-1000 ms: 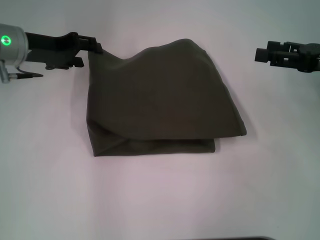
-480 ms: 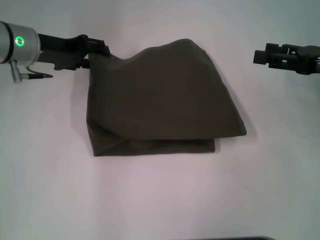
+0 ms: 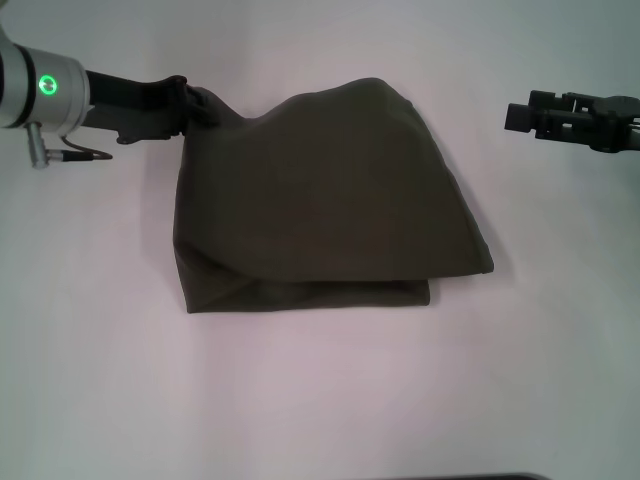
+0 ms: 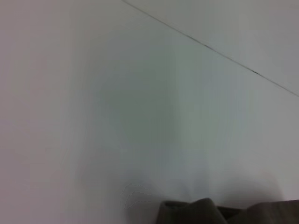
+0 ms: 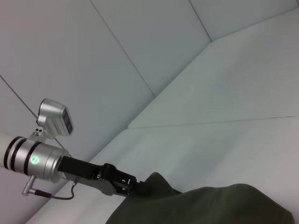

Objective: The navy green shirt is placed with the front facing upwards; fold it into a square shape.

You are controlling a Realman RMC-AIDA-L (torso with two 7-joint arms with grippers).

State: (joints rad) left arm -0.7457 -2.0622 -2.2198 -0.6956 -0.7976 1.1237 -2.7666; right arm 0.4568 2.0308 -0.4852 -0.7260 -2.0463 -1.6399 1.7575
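Now left gripper (image 3: 198, 103) pinches navy green shirt (image 3: 320, 200) far-left corner.

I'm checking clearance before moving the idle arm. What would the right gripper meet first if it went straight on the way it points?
Probably the raised far edge of the navy green shirt; the right gripper points across toward it, though relative height is unclear.
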